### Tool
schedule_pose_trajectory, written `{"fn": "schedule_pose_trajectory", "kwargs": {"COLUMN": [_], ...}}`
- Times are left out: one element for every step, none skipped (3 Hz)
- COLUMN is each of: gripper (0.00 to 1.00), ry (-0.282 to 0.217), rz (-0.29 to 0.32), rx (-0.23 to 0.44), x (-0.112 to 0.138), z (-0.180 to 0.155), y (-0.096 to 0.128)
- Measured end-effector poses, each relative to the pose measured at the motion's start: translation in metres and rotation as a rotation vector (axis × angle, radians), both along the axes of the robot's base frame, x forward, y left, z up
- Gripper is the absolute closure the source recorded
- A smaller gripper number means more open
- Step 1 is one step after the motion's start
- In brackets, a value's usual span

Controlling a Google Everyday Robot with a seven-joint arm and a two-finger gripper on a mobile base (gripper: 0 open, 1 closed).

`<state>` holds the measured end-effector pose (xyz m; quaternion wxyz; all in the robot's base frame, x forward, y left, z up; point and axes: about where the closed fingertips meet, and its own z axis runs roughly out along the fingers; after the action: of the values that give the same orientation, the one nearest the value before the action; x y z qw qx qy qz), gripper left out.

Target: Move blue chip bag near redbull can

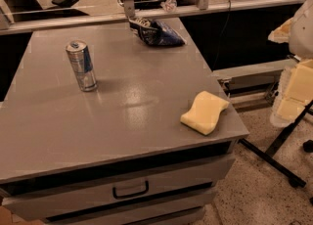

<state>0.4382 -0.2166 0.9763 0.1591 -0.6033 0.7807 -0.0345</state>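
Three items on the grey drawer cabinet top [137,136]. One view: the gripper [292,97] sits off the cabinet's right side; it is wide open and holds nothing. Nearest, to its left, a yellow sponge [205,112]. Well left and farther back lies the blue chip bag [156,32]. Farther left still, the redbull can [82,66] stands upright, apart from the bag.

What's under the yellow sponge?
The sponge lies on the grey cabinet top, near its front right corner. The patch right beneath it is covered, so nothing more shows. The gripper is off the cabinet's right side.
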Motion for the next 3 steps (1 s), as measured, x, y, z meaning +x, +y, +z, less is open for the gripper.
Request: {"fn": "schedule_pose_trajectory", "kwargs": {"gripper": [0.0, 0.0, 0.0], "ry": [0.0, -0.045, -0.197], "rz": [0.0, -0.013, -0.032], "rx": [0.0, 0.076, 0.343], "x": [0.0, 0.017, 0.076], "z": [0.0, 0.0, 0.004], "y": [0.0, 0.004, 0.009]}}
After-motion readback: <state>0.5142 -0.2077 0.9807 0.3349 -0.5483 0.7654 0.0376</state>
